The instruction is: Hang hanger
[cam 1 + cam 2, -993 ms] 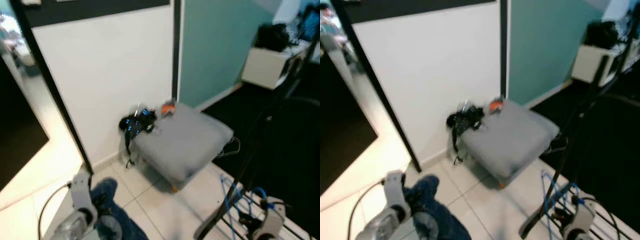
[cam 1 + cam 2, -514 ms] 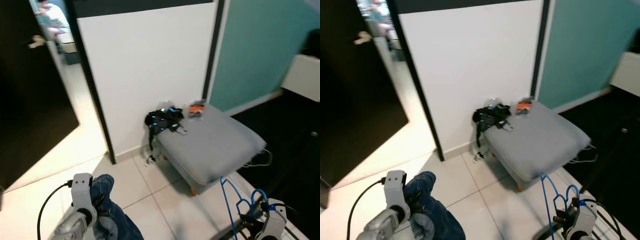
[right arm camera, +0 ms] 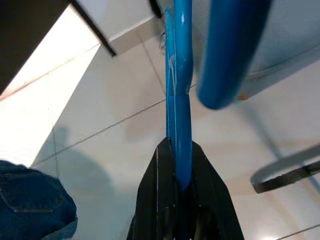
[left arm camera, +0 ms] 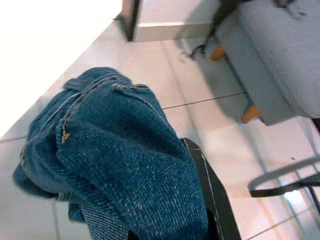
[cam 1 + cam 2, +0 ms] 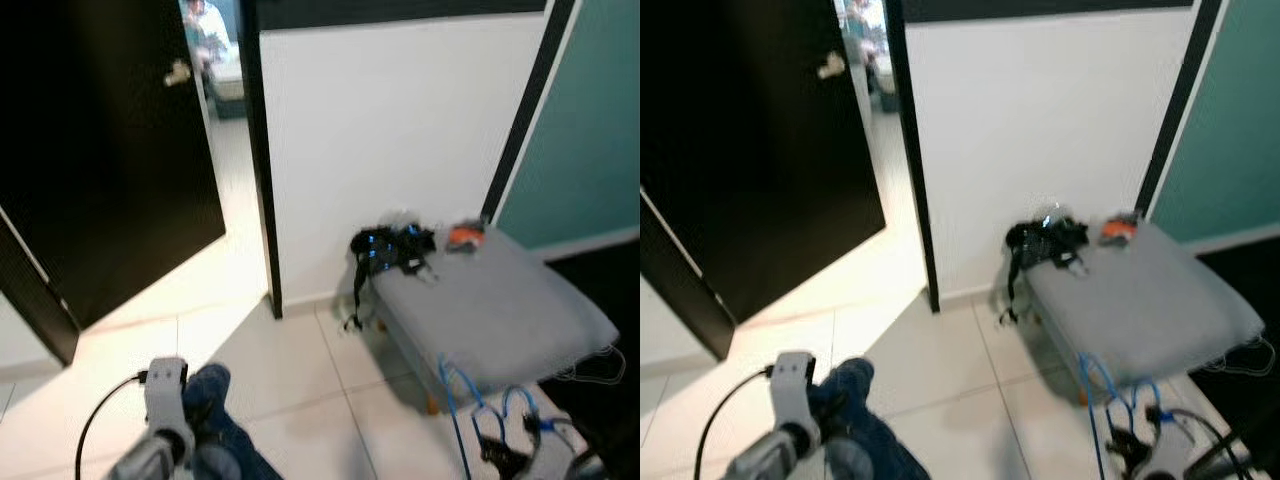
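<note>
Ahead of us at twelve o'clock stands a white wall, with a black door open at ten o'clock onto a bright room where a person is dimly seen. White floor tiles spread below. At three o'clock sits a grey ottoman carrying a black tangle of straps and a small orange object at its far edge.

Low at seven o'clock we carry bunched blue jeans in our left gripper; its jaws are clenched on the denim, one black finger showing under the cloth.

Low at five o'clock we hold the blue hanger. Our right gripper has its jaws clenched on the hanger's thin blue bar, which runs straight out from between the fingers, away from the wrist, with a thicker blue curve beside it on the right.

The hanger's long axis thus lies in line with the right jaws, pointing forward toward the ottoman's near edge. We judge the right arm the one to do the hanging, since it already grips the hanger and the left is full of jeans. We see no rail or hook, so we judge one must first be found.
</note>
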Motion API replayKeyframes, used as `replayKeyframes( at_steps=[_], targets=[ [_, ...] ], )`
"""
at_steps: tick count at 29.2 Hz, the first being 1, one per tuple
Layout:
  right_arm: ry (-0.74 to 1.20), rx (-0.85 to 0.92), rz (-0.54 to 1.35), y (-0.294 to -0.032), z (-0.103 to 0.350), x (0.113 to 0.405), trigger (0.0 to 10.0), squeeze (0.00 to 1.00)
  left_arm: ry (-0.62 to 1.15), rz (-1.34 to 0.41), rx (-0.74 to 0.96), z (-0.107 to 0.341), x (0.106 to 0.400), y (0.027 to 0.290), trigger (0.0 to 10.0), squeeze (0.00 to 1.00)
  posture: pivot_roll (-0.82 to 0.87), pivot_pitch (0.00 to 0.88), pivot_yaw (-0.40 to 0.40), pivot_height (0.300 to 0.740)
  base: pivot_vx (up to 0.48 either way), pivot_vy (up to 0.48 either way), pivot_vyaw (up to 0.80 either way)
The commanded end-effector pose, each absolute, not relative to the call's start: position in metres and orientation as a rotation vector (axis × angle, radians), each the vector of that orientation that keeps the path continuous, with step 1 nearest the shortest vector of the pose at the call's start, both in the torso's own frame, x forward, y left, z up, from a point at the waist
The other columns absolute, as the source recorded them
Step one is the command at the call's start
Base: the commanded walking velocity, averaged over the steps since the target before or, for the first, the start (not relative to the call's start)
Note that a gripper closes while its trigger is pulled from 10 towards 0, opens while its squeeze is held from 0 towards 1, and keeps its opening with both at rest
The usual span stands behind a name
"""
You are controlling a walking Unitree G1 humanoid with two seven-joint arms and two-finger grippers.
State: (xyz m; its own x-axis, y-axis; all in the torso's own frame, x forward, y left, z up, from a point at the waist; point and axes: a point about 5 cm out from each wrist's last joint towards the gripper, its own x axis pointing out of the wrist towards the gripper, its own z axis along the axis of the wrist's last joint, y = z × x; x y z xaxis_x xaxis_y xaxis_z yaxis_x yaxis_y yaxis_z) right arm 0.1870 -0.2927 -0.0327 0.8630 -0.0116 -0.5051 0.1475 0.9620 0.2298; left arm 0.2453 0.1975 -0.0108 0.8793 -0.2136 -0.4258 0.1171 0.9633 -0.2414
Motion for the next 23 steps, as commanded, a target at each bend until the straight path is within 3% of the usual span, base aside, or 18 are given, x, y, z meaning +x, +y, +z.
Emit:
replayKeyframes(
  at_steps=[1,23],
  targets=[
    [0.523,0.273,-0.082,-0.2933,-0.0339,0.1845,10.0,0.0,0.426,-0.184,-0.192,-0.0051,0.2494,0.1962,10.0,0.0,0.18,0.0,0.016,0.74,0.0,0.0,0.77],
    [0.5,0.263,-0.018,-0.2845,-0.0355,0.1772,10.0,0.0,0.431,-0.164,-0.214,-0.0099,0.2424,0.2043,10.0,0.0,0.18,0.0,0.023,0.74,0.0,0.0,0.78]
  ],
)
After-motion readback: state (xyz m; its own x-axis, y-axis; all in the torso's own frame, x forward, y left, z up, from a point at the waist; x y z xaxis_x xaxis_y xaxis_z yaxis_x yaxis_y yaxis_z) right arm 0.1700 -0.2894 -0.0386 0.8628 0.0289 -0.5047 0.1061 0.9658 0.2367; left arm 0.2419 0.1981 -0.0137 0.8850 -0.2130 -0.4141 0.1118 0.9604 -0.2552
